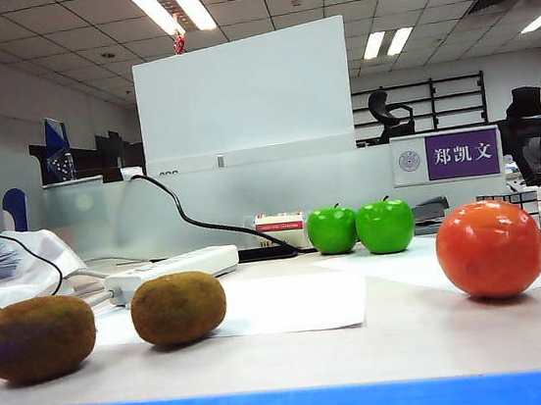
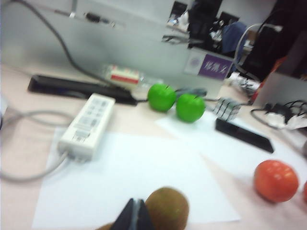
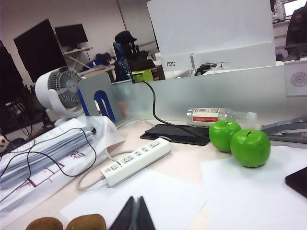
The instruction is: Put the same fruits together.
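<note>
Two fuzzy brown kiwis (image 1: 37, 337) (image 1: 178, 308) lie close together at the front left of the table. Two bright-green apples (image 1: 332, 229) (image 1: 385, 225) sit touching each other further back, and two orange-red round fruits rest close together at the front right. Neither arm shows in the exterior view. My left gripper (image 2: 134, 202) is shut and empty, raised above the table with a kiwi (image 2: 168, 208) behind its tips. Held above the white paper (image 3: 139, 194), my right gripper (image 3: 134, 200) is also shut and empty, with both kiwis (image 3: 86, 223) (image 3: 44, 224) off to one side.
A white power strip (image 1: 172, 269) with cables lies behind the kiwis, beside a black flat device (image 1: 275, 252). A mirrored cube (image 2: 227, 108) and a lying bottle (image 3: 218, 116) are near the apples. A paper stack (image 3: 43, 153) and fan (image 3: 62, 91) stand at the left; a grey partition (image 1: 250, 200) closes the back.
</note>
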